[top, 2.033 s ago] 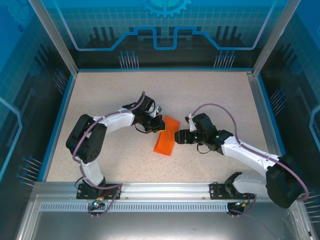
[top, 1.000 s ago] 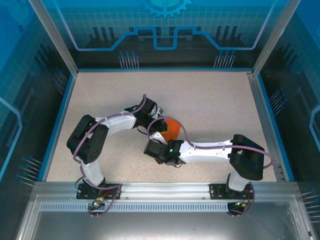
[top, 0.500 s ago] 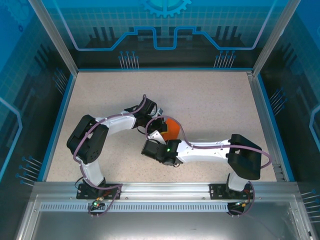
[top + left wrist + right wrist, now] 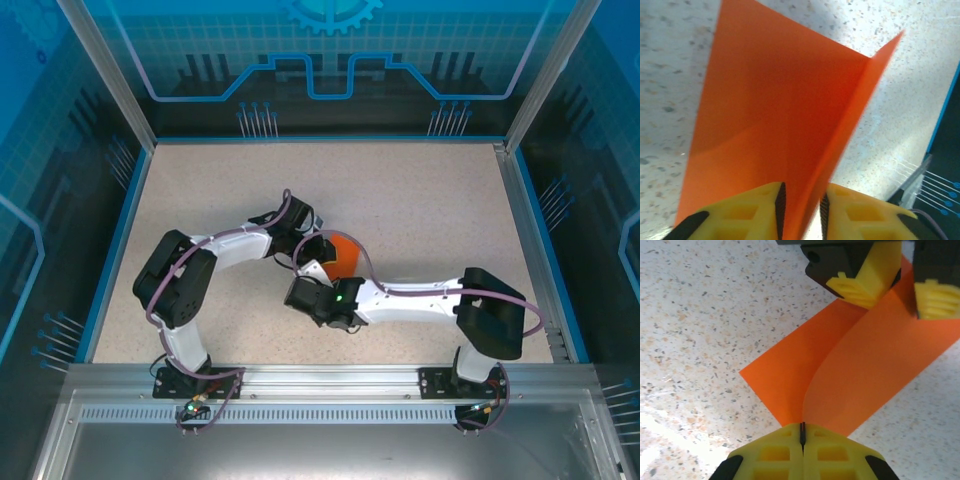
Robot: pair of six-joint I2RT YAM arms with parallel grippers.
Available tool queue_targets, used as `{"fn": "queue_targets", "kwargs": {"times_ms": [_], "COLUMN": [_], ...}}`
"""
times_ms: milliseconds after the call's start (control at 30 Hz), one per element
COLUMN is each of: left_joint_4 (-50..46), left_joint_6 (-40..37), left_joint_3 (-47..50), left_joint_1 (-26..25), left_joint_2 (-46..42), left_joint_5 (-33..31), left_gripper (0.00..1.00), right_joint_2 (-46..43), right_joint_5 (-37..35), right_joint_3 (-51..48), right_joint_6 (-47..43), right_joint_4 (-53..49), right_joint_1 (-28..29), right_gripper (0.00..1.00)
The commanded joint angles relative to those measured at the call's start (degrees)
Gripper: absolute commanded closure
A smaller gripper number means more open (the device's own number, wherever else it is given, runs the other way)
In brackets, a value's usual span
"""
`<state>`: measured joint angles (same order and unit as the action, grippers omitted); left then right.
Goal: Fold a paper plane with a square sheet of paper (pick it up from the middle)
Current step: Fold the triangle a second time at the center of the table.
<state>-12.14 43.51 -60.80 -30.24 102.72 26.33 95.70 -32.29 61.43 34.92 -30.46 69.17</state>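
Right gripper (image 4: 320,272) had snapped closed since a second ago, seen from the top camera just beside the left gripper (image 4: 306,246), with the square sheet of paper (image 4: 346,258) mid-table at their tips. On the left wrist, yellow fingers (image 4: 740,212) stood slightly parted, straddling the raised fold. On the right wrist, fingers (image 4: 767,455) were pressed together, pinching the sheet's near edge, one flap curling off the speckled table (image 4: 700,315).
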Motion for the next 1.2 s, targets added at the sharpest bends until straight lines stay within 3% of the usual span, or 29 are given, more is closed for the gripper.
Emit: {"fn": "queue_targets", "kwargs": {"times_ms": [0,100,267,533,900,1167], "left_joint_4": [-1.1,-2.0,-2.4,-2.0,-0.3,0.0], "left_joint_6": [1.3,1.4,1.5,1.3,3.0,3.3], "left_joint_3": [2.3,3.2,5.0,7.8,10.9,10.7], "left_joint_1": [-0.3,-0.3,-0.3,-0.3,-0.7,-1.6], "left_joint_2": [-4.4,-6.7,-10.1,-12.1,-13.9,-13.2], "left_joint_5": [-5.2,-8.1,-11.4,-10.8,-10.0,-10.3], "left_gripper": [0.62,0.52,0.46,0.45,0.45,0.49], "right_joint_2": [-3.9,-6.6,-10.1,-12.1,-8.3,-4.6], "right_joint_5": [8.1,14.3,29.2,47.3,62.9,67.2], "right_joint_3": [-3.8,-7.9,-14.9,-18.9,-21.1,-20.5], "right_joint_6": [-0.2,-0.3,-1.1,-4.9,-7.9,-10.1], "right_joint_4": [6.2,11.7,21.4,26.3,30.5,29.0], "right_joint_1": [-2.9,-5.9,-12.5,-23.1,-34.5,-39.4], "right_gripper": [0.99,0.98,0.96,0.94,0.91,0.91]}}
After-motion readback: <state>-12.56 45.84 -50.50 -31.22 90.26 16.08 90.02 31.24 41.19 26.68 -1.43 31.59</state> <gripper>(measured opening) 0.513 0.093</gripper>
